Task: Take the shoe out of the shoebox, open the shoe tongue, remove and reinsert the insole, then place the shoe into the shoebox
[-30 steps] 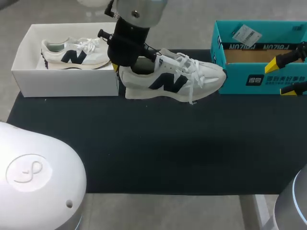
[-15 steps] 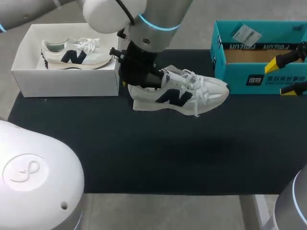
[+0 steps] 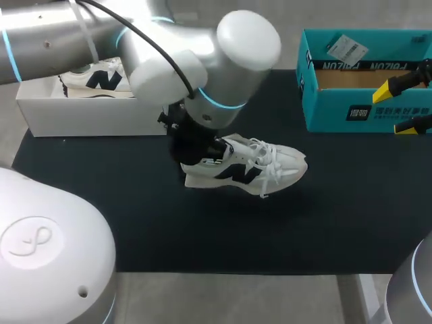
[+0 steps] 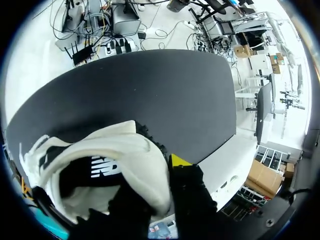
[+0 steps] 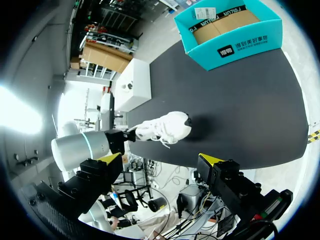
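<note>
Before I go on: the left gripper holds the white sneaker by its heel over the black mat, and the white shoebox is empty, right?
No: the white shoebox is not empty; the head view shows a second sneaker lying in it. The left gripper does hold the white sneaker by its heel over the black mat.

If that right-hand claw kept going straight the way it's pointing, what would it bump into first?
Probably the white shoe, which lies straight ahead of the right gripper; depth is unclear, so the black table under it could come first.
</note>
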Robot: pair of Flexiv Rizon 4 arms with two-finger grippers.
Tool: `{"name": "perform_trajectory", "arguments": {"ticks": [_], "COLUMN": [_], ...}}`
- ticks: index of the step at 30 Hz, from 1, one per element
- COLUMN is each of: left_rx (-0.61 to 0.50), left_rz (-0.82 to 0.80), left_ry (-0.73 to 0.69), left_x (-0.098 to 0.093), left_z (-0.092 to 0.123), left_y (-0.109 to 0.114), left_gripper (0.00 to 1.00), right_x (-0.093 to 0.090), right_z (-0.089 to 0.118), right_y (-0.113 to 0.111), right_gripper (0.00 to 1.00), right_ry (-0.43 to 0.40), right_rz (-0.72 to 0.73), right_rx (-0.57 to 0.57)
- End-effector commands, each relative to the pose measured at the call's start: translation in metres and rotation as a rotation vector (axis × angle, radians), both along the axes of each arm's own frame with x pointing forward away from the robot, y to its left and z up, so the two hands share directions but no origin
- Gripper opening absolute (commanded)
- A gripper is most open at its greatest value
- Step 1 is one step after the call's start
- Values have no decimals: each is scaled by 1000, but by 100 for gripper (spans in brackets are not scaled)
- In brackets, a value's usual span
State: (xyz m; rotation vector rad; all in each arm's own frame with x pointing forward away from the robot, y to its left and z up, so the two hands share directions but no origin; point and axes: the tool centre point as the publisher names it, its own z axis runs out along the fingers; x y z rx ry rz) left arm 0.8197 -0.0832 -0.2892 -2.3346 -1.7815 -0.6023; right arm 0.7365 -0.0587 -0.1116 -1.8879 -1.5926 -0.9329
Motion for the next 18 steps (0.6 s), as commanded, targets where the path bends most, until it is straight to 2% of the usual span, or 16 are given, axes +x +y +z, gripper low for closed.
{"name": "perform_trajectory", "arguments": {"ticks": [1, 10, 18], "left_rx": [33, 25, -10], "left_rz": [24, 15, -15], "left_ry": [9, 24, 40], "left_x": [10, 6, 2], "left_z": [-37, -72, -78], "left_y": [-7, -22, -44], "left_gripper": [0, 0, 0], "right_x": [0, 0, 0], "right_z": [-1, -1, -1], "right_y": [0, 0, 0], "right_gripper": [100, 100, 100], "right_ry": [0, 0, 0], "right_rz": [-2, -2, -2], "right_rx": [-2, -2, -2]}}
